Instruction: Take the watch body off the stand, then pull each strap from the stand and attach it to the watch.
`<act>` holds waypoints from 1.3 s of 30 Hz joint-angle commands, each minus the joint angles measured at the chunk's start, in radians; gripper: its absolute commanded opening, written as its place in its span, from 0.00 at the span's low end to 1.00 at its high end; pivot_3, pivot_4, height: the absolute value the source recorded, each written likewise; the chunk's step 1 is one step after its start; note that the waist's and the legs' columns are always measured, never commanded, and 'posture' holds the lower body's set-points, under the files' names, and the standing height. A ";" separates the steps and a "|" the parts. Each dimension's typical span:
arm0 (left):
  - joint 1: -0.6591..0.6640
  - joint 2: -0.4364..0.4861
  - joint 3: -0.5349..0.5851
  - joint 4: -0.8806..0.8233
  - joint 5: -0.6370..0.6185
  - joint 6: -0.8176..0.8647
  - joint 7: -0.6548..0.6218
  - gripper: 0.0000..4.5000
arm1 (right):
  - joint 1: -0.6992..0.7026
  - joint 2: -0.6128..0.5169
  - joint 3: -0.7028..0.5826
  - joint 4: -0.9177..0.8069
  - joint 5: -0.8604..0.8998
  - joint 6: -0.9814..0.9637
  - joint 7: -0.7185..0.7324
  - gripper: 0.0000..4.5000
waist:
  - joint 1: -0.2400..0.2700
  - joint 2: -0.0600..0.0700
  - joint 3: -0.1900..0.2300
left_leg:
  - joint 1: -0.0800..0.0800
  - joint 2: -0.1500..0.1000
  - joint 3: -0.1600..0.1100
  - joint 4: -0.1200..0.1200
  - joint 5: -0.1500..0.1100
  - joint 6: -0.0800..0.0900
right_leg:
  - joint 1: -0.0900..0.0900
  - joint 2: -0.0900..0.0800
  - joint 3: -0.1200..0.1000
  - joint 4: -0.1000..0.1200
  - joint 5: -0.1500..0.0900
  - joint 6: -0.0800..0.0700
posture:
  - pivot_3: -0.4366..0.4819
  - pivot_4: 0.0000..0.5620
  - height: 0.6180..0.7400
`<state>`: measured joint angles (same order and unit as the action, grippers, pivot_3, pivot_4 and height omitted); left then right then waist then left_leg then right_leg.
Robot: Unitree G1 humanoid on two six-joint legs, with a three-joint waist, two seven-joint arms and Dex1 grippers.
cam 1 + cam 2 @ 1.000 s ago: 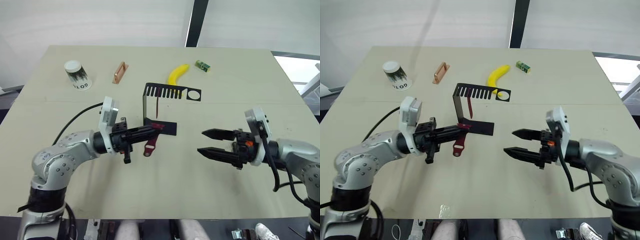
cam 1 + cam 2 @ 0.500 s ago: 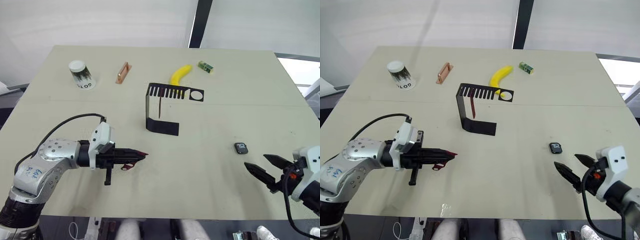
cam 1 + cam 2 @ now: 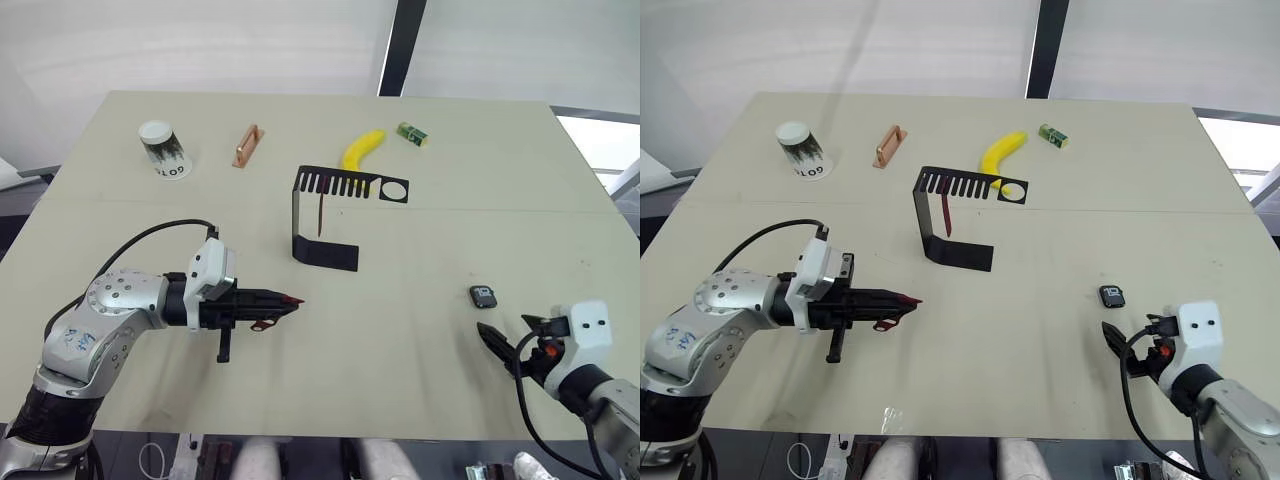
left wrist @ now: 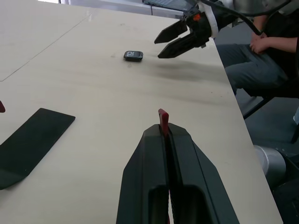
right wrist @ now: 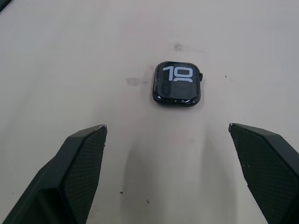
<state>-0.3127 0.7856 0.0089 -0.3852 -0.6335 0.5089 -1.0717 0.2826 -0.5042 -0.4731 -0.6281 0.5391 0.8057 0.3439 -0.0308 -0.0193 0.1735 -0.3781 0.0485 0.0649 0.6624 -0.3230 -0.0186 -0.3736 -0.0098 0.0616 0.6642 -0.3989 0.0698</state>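
Watch body (image 3: 483, 296) lies flat on the table (image 3: 420, 190), screen up, off the stand (image 3: 330, 215), just ahead of the right gripper (image 3: 506, 338) and untouched. Right gripper's fingers spread wide, holding nothing. Left gripper (image 3: 283, 300) is clamped on one dark red strap (image 4: 163, 119), tip poking past the fingertips, well left of the watch. Second strap (image 3: 319, 214) hangs from the stand's slotted shelf. Banana (image 3: 358, 148) lies behind the stand.
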 commanded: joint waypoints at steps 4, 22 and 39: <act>-0.031 -0.012 -0.018 -0.048 -0.025 0.025 -0.008 0.00 | -0.063 0.024 0.033 0.024 -0.043 -0.011 -0.067 0.98 | -0.001 0.000 0.000 | 0.000 0.000 0.000 0.000 0.000 0.000 | 0.000 0.000 0.000 0.001 0.000 0.000 | 0.48 0.27 1.00; -0.064 -0.062 -0.028 -0.101 -0.034 0.104 0.046 0.00 | -0.248 0.087 0.148 0.073 -0.168 0.078 -0.224 0.98 | -0.002 0.000 0.000 | 0.001 0.000 0.000 0.001 0.000 0.000 | -0.001 0.000 0.000 0.009 0.000 0.000 | 0.48 0.27 1.00; -0.065 -0.065 -0.007 -0.093 -0.044 0.114 0.052 0.00 | -0.280 0.108 0.137 0.102 -0.191 0.139 -0.227 0.80 | -0.002 0.000 0.000 | 0.001 0.000 0.000 0.002 0.000 -0.001 | -0.002 0.000 0.000 0.009 0.000 0.000 | 0.48 0.27 1.00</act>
<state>-0.3763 0.7206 -0.0186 -0.4604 -0.6624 0.6396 -1.0176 -0.0011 -0.3965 -0.3172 -0.5341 0.3586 0.9579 0.1176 -0.0332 -0.0189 0.1733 -0.3773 0.0484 0.0651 0.6643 -0.3227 -0.0191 -0.3752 -0.0095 0.0618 0.6735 -0.3989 0.0698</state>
